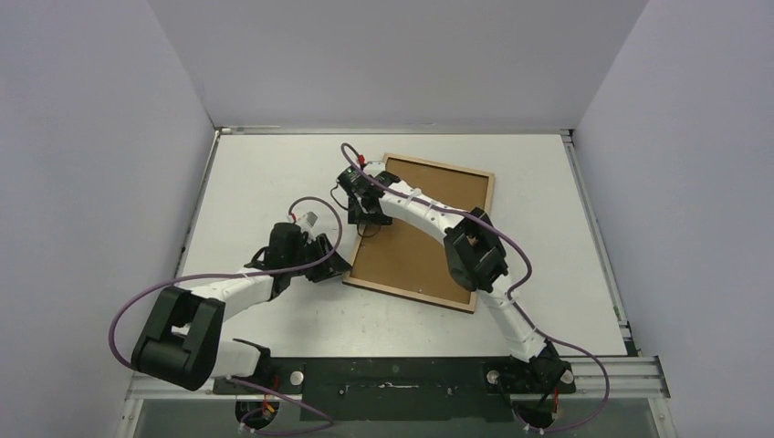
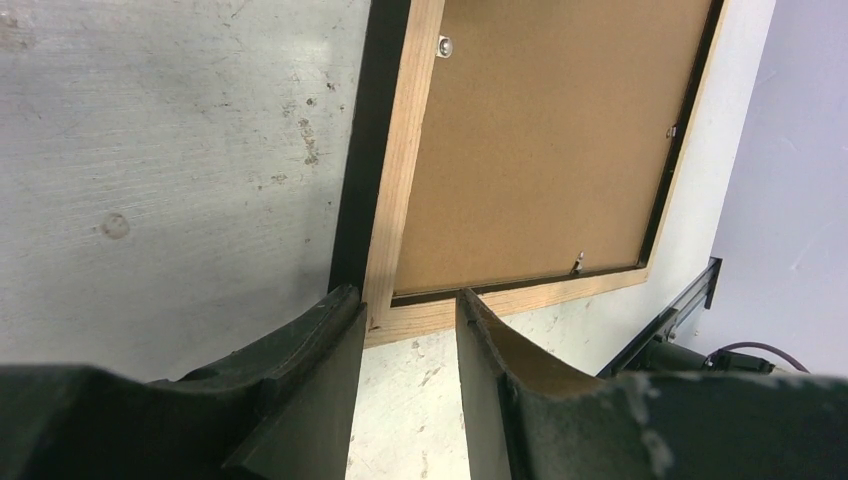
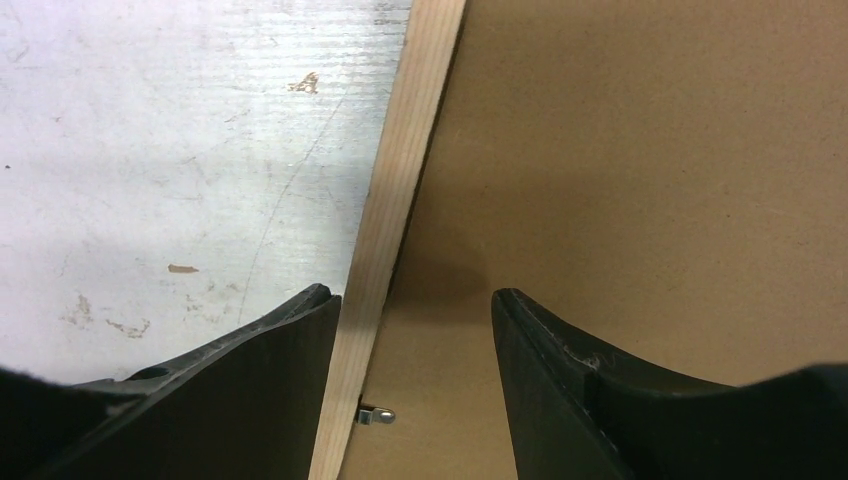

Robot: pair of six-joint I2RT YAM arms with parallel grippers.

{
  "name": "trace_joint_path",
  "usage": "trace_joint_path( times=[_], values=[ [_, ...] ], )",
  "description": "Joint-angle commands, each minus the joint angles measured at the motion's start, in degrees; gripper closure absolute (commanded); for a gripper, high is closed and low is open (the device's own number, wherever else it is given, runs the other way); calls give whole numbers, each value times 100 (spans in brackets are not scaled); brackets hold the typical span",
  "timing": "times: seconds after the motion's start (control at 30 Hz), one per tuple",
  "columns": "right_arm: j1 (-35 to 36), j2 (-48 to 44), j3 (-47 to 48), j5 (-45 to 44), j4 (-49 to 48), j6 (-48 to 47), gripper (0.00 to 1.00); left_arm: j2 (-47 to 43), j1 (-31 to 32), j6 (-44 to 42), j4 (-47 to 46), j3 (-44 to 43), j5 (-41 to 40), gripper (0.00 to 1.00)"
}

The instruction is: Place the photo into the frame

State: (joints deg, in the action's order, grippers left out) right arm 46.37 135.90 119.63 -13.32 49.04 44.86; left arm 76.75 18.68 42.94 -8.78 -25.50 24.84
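Observation:
The frame (image 1: 402, 294) lies face down in the middle of the table, its light wood back up, with the brown backing board (image 1: 411, 251) inside the rim. The photo is out of view. My left gripper (image 1: 336, 265) is at the frame's near-left corner. In the left wrist view its jaws (image 2: 405, 300) stand open, and the frame's corner (image 2: 400, 180) sits between the tips. My right gripper (image 1: 365, 217) hovers over the frame's left side. It is open (image 3: 410, 295), one finger outside the wood rim (image 3: 400, 170) and the other over the board (image 3: 650, 150).
Small metal tabs (image 3: 378, 414) (image 2: 444, 45) hold the board in the rim. The white table (image 1: 265, 173) is walled on three sides. A black base rail (image 1: 392, 376) runs along the near edge. Purple cables loop from both arms.

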Motion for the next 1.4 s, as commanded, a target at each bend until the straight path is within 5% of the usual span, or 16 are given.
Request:
trace_joint_path(
  times=[0.0, 0.4, 0.63, 1.03, 1.23, 1.37],
  values=[
    [82, 59, 343, -255, -131, -118, 42, -315, 22, -28, 151, -93, -219, 63],
    [204, 529, 756, -477, 249, -55, 47, -1063, -11, -126, 1287, -139, -1289, 63],
    [224, 665, 1016, -664, 857, 175, 57, -1629, -83, -172, 1520, -76, -1593, 62],
    [220, 314, 877, -312, 903, 276, 100, -1177, -69, -50, -170, 270, -352, 45],
    [191, -63, 1000, -257, 825, 247, 100, -1036, -66, 159, -678, 431, -172, 26],
    [158, -407, 814, -71, 762, 338, 100, -662, -66, 253, -839, 365, 55, 22]
  ],
)
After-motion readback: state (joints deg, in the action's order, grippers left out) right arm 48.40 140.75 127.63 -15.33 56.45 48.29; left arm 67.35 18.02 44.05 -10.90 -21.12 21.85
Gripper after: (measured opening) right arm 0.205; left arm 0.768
